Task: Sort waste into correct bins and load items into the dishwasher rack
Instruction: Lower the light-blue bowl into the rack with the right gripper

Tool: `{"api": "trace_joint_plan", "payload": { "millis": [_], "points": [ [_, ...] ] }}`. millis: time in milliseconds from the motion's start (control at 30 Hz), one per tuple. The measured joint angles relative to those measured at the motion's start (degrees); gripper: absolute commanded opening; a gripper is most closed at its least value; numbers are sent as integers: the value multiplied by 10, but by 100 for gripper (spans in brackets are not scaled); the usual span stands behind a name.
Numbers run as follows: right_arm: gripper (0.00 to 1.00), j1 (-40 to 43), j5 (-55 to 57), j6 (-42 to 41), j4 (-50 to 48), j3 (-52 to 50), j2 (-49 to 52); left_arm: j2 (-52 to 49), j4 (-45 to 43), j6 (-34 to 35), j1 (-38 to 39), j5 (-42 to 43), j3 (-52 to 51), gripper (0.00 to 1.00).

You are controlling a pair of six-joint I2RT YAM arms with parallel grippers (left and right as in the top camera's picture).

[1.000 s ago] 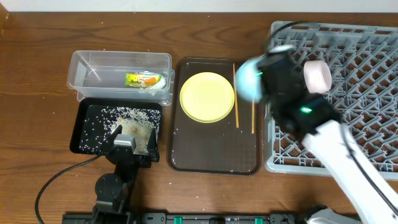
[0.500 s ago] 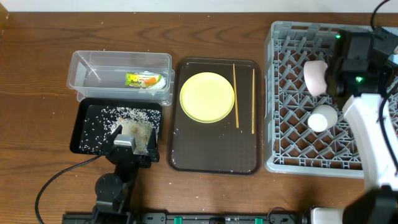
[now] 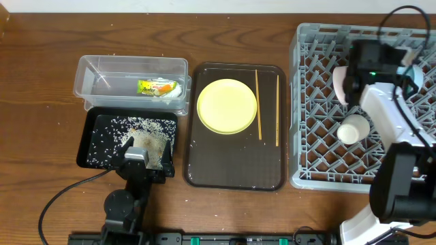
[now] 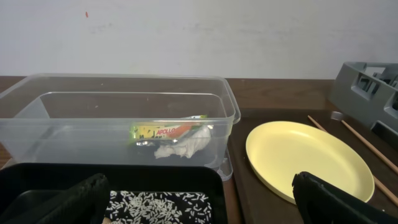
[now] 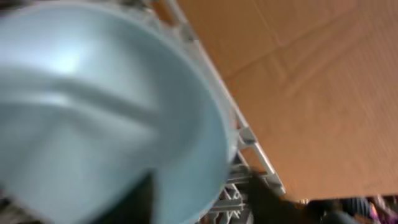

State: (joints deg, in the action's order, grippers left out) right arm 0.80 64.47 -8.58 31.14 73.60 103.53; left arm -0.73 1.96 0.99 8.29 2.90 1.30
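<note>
My right gripper (image 3: 398,68) hovers over the back right of the grey dishwasher rack (image 3: 320,163). The light-blue bowl (image 5: 93,106) rests against the rack, its wall between my right gripper's (image 5: 199,199) open jaws, with a gap to one finger. A white bowl (image 3: 343,82) lies on its side in the rack. The yellow plate (image 3: 227,105) and two chopsticks (image 3: 258,102) lie on the brown tray (image 3: 235,163). My left gripper (image 4: 202,205) is open above the black tray (image 3: 92,136) of rice (image 3: 139,126). The wrapper (image 4: 168,130) and tissue (image 4: 180,146) lie in the clear tub (image 3: 109,68).
Stray rice grains dot the brown tray's front and the wood around the tub. A black cable (image 3: 61,197) curls from the left arm's base at the front left. The right arm's white links (image 3: 402,129) stretch over the rack's right half.
The right arm carried the light-blue bowl from the rack's left edge to its back right, and its jaws have come apart. The left arm has stayed still.
</note>
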Motion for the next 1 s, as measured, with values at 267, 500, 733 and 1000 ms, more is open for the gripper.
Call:
{"api": "trace_joint_plan", "payload": {
  "millis": [267, 500, 733, 1000],
  "points": [
    [77, -96, -20, 24, 4, 0, -15, 0, 0, 0, 0, 0, 0, 96],
    [71, -110, -64, 43, -11, 0, -100, 0, 0, 0, 0, 0, 0, 96],
    [66, 35, -339, 23, 27, 0, -134, 0, 0, 0, 0, 0, 0, 96],
    [63, 255, -658, -52, 62, 0, -108, 0, 0, 0, 0, 0, 0, 96]
  ]
}}
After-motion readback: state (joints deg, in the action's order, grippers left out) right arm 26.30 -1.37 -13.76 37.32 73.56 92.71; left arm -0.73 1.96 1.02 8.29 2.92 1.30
